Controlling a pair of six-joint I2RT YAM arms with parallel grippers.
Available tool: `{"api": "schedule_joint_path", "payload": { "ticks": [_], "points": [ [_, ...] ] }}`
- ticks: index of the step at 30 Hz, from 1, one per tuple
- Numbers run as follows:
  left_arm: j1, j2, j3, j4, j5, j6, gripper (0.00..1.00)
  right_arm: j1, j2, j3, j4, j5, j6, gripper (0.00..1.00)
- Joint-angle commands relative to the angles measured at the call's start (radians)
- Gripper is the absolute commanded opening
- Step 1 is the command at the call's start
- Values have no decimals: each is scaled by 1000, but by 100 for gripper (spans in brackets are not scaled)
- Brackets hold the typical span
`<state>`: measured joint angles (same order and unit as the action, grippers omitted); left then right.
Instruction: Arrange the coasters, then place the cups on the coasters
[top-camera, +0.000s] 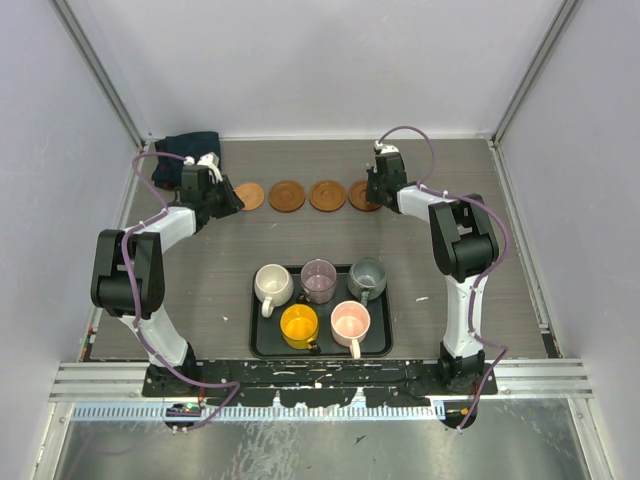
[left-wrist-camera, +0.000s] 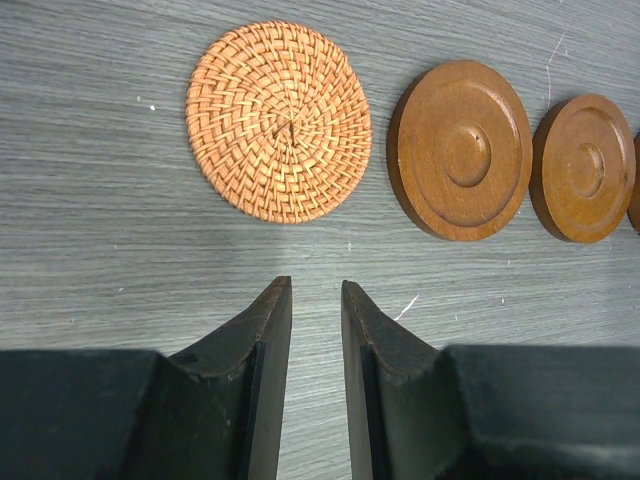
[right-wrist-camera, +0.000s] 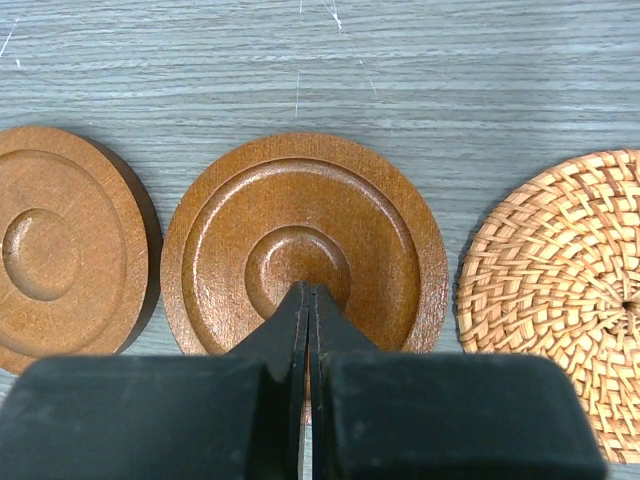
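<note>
Five coasters are lying flat in a straight row across the far part of the table (top-camera: 200, 280), close side by side. The left woven coaster (left-wrist-camera: 278, 120) is showing a light orange spiral weave. Three dark brown wooden ones are following it: the second coaster (left-wrist-camera: 460, 148), the third coaster (left-wrist-camera: 585, 167) and the fourth coaster (right-wrist-camera: 303, 250), each with a raised rim and a round centre dimple. The right woven coaster (right-wrist-camera: 555, 290) is ending the row.

Five cups are standing upright on the black tray (top-camera: 268, 338), well apart from the row. The cream-white cup (top-camera: 272, 283), mauve cup (top-camera: 319, 279) and grey-green cup (top-camera: 367, 274) are sitting behind; the yellow cup (top-camera: 299, 325) and pale pink cup (top-camera: 350, 320) are sitting in front.
</note>
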<state>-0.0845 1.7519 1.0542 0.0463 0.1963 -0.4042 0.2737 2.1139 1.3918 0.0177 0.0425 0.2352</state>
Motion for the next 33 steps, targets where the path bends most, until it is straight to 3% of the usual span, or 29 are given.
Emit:
{"api": "schedule_joint_path", "payload": {
  "ticks": [1, 20, 29, 33],
  "points": [
    [4, -19, 17, 26, 6, 1, 28, -1, -51, -13, -45, 30, -2, 1],
    [5, 0, 58, 6, -6, 19, 28, -2, -90, -28, -44, 3, -15, 0],
    [5, 39, 109, 6, -2, 25, 28, -1, -94, 100, -15, -47, -66, 1],
    [5, 39, 133, 4, 2, 32, 28, -1, -152, 130, 25, -42, -79, 6]
  ]
}}
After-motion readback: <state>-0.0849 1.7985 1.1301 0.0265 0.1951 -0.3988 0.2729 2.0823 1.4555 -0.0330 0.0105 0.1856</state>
